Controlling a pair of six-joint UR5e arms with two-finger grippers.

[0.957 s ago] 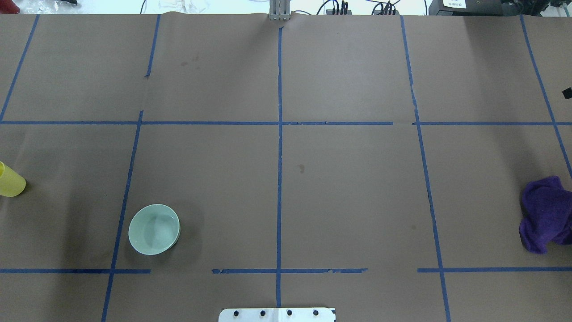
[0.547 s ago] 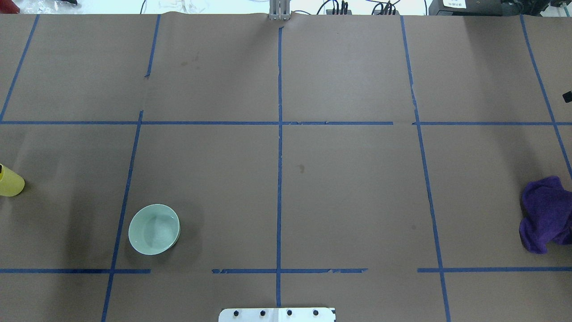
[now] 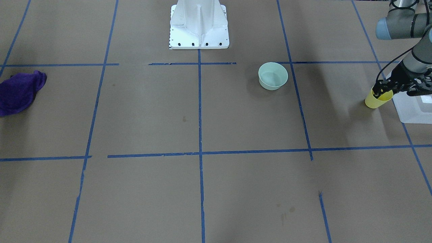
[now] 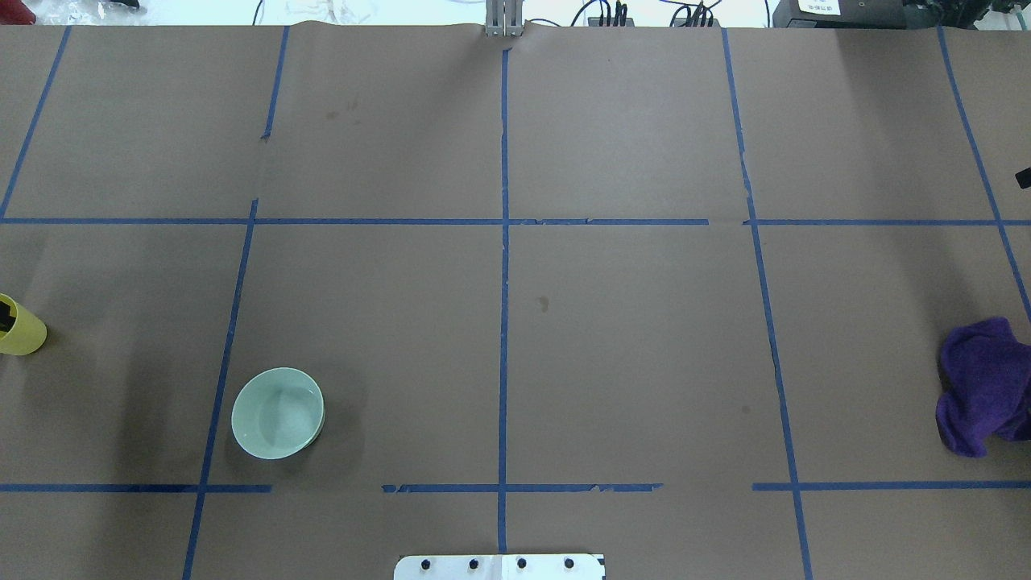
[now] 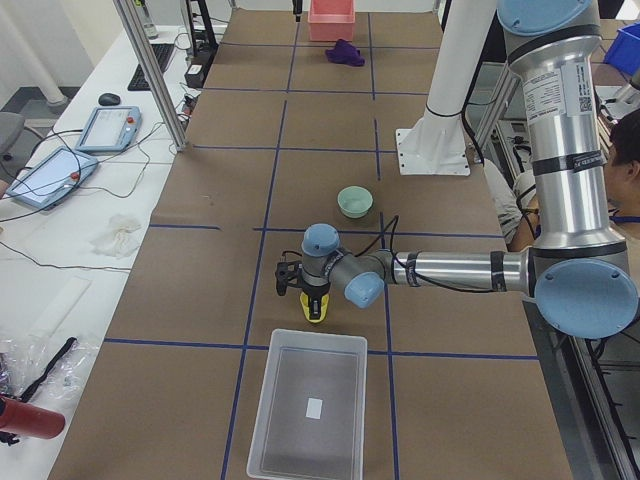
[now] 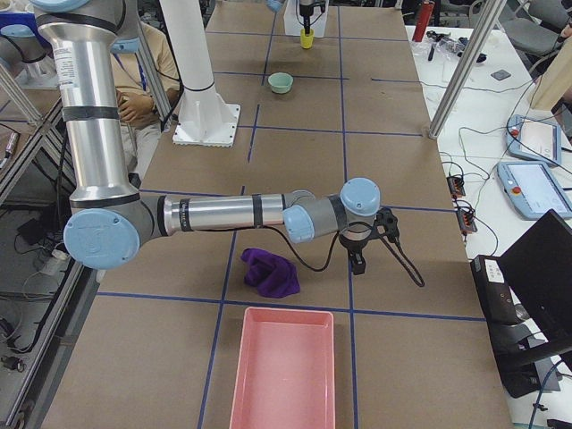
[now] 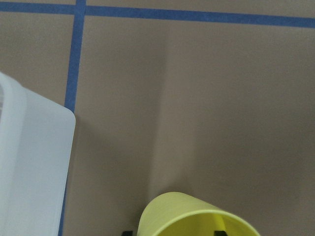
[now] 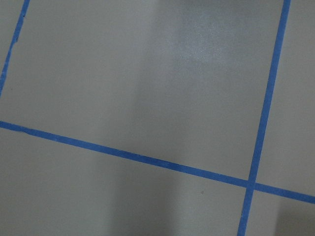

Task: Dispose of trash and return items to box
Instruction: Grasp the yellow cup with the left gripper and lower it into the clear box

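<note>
One cup gripped by left fingers; one bowl, two boxes; right fingers' state unclear.

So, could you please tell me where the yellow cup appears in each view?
Front-facing: right edge, beside the bin, yellow cup.
Overhead: left edge.
Exterior left: centre, before the bin.
Exterior right: top, far.
Left wrist: bottom.
Right wrist: absent.
Shared landmark: mint-green bowl.

Brown paper-covered table gridded with blue tape, evenly lit.
</note>
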